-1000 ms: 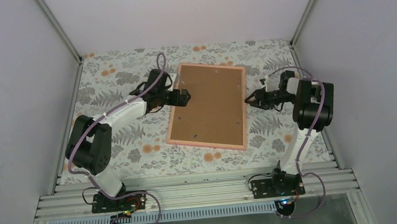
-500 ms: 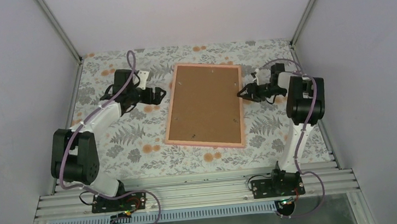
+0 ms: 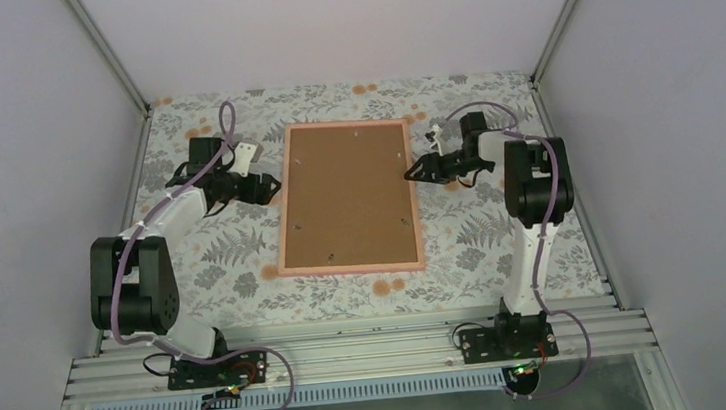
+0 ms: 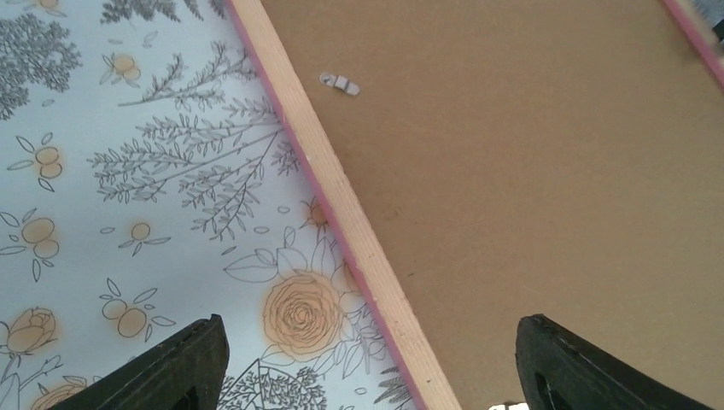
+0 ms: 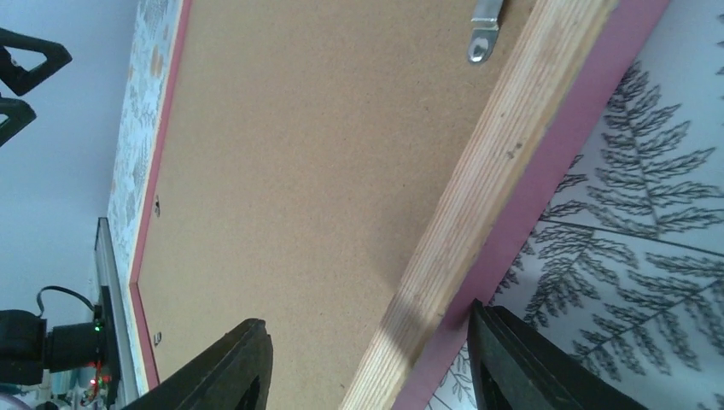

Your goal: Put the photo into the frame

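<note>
The frame (image 3: 283, 201) lies flat on the floral table, back side up, with a plain brown board (image 3: 346, 195) filling it. The photo is hidden. My left gripper (image 3: 271, 187) is open, just left of the frame's left edge; in the left wrist view its jaws (image 4: 369, 335) span the pale wooden rim (image 4: 341, 205) and the board (image 4: 529, 171). My right gripper (image 3: 414, 172) is open at the frame's right edge; in the right wrist view (image 5: 367, 323) one finger (image 5: 512, 359) rests against the pink side (image 5: 563, 162), the other hovers over the board (image 5: 324, 154).
Small metal clips sit along the board's edges (image 4: 340, 83) (image 5: 484, 34). White enclosure walls stand on the left, right and back. The floral tablecloth (image 3: 502, 232) surrounds the frame, and an aluminium rail (image 3: 353, 352) runs along the near edge.
The frame has slid left and turned square to the table. My right gripper followed its right edge leftward. My left gripper drew back to the left, off the board.
</note>
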Motion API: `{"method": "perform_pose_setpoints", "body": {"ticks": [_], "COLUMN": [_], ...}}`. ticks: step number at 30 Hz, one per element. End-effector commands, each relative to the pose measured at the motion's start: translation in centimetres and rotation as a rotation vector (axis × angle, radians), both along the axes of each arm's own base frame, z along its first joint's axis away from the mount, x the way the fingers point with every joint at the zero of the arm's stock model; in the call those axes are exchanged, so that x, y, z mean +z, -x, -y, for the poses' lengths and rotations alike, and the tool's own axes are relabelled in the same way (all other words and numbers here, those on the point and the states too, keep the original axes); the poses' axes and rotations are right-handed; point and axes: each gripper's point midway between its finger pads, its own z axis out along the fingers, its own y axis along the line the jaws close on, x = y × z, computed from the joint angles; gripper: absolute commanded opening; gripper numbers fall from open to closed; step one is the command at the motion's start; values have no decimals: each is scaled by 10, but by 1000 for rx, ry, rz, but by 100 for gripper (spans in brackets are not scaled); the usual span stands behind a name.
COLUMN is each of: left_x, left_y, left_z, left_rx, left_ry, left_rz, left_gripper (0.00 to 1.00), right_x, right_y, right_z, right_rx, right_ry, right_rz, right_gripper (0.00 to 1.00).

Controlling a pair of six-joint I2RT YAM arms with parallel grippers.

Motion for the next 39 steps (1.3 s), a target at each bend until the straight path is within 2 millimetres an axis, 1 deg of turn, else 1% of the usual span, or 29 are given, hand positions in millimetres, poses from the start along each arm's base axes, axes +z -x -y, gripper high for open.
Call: {"method": "perform_pose_setpoints", "body": {"ticks": [1, 4, 7, 10, 12, 15, 18, 19, 21, 23, 26, 29, 31, 33, 36, 39], "left_x": [-10, -12, -11, -13, -16, -22, -25, -26, -30, -34, -37, -40, -41, -43, -45, -48], "left_y": [-3, -2, -1, 1, 5, 15, 27, 30, 37, 40, 42, 44, 44, 43, 42, 42], "left_z": [-6, -5, -4, -6, -7, -2, 9, 13, 20, 23, 28, 33, 36, 39, 47, 54], "left_rx": [-32, -76, -122, -138, -147, -182, -245, -269, -310, -334, -352, -378, -394, -406, -416, -425], "left_ry": [-65, -83, -109, -141, -154, -176, -208, -226, -263, -282, -262, -249, -253, -263, -274, -310], "left_rz": [-13, -13, 12, 11, 7, 5, 29, 42, 63, 71, 65, 61, 68, 65, 65, 71], "left_gripper": [83, 80, 79, 79, 79, 80, 79, 77, 74, 69, 62, 58, 54, 50, 49, 49], "right_x": [-9, 29, 65, 82, 84, 77, 70, 67, 63, 59, 56, 51, 40, 21, -9, -30], "right_y": [15, 7, 4, 8, 12, 18, 25, 29, 31, 32, 38, 47, 53, 55, 54, 59], "right_z": [1, 0, -14, -39, -59, -90, -119, -131, -148, -163, -181, -198, -204, -203, -191, -178], "right_rx": [27, 47, 92, 144, 175, 211, 251, 270, 294, 311, 334, 356, 362, 352, 323, 311], "right_ry": [112, 124, 120, 114, 116, 111, 89, 85, 82, 83, 51, 8, 8, 30, 96, 126], "right_rz": [-1, 135, 244, 289, 295, 279, 265, 263, 262, 260, 237, 188, 155, 112, 80, 28], "right_gripper": [60, 66, 71, 71, 68, 64, 60, 58, 54, 51, 46, 43, 42, 40, 36, 34]}}
